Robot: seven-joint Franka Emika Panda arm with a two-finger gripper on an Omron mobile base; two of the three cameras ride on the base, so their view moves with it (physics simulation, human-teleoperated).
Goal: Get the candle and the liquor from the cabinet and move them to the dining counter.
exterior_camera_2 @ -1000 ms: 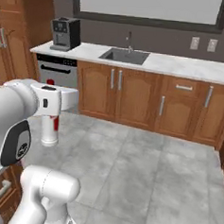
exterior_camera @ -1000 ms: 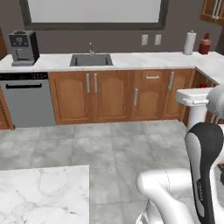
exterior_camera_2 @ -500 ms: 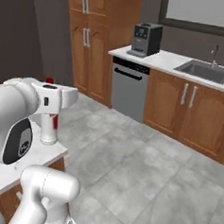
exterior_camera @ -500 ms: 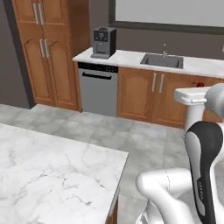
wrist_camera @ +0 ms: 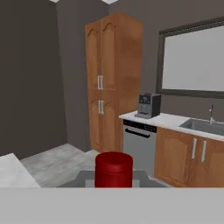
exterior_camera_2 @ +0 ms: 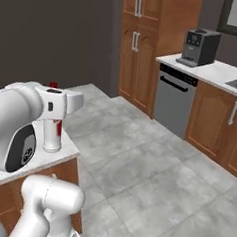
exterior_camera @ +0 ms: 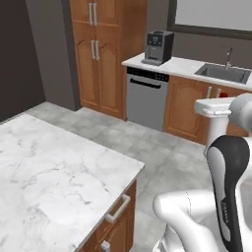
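Marble dining counter (exterior_camera: 54, 167) fills your nine o'clock side; your gripper (exterior_camera_2: 54, 117) is clenched around the liquor (exterior_camera_2: 52, 134), red cap up, at six o'clock in the hand view.

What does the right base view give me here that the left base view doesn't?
Right base view: the liquor side-on, red cap to base, carried at the hand by the dining counter's near corner; whether it touches the top is unclear.
Left base view: the wide bare marble top of the dining counter, the bar handle on its wood base, and the faucet.
Both: the tall wooden cupboard, coffee machine and dishwasher.
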